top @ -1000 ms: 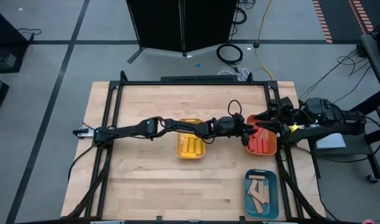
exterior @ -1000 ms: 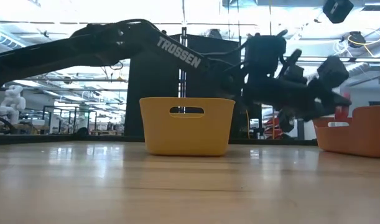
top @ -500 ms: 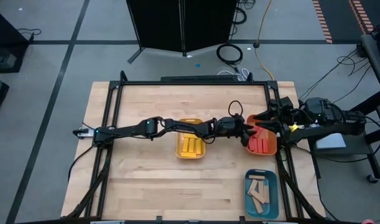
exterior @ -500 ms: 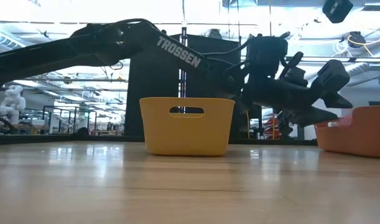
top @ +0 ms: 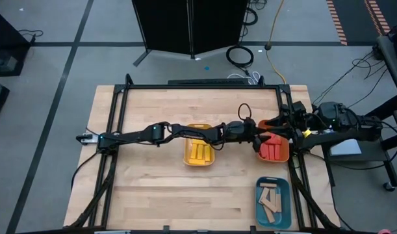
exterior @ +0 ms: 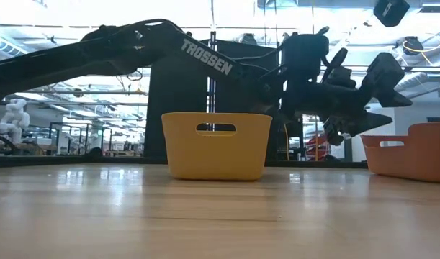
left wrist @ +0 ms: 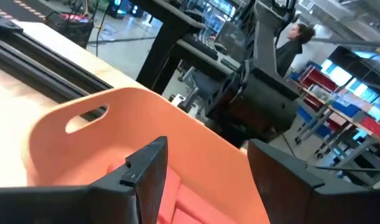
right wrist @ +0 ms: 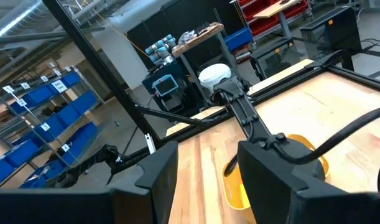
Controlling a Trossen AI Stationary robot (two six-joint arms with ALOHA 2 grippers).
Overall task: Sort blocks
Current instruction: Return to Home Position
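Note:
My left gripper (top: pixel 258 138) reaches from the table's left across the yellow tray (top: pixel 187 153) and stands open, level, over the near-left rim of the orange tray (top: pixel 284 156). Nothing is between its fingers (left wrist: pixel 146 168). Red blocks (top: pixel 272 151) lie flat on the orange tray's floor, also seen below the fingers (left wrist: pixel 196 202). Yellow blocks (top: pixel 199 153) lie in the yellow tray. Tan blocks (top: pixel 271 200) lie in the teal tray (top: pixel 258 203). My right gripper (top: pixel 279 123) waits at the table's right edge, open and empty (right wrist: pixel 208 168).
A black frame (top: pixel 185 84) runs round the table's far and side edges. In the low view the yellow tray (exterior: pixel 216 147) stands in the middle and the orange tray (exterior: pixel 414 155) at the right. Bare wood lies at the table's near left.
My left gripper has opened over the orange tray and let go of a red block, which is no longer at its fingertips. Its fingers have tipped slightly upward. The right arm has kept still.

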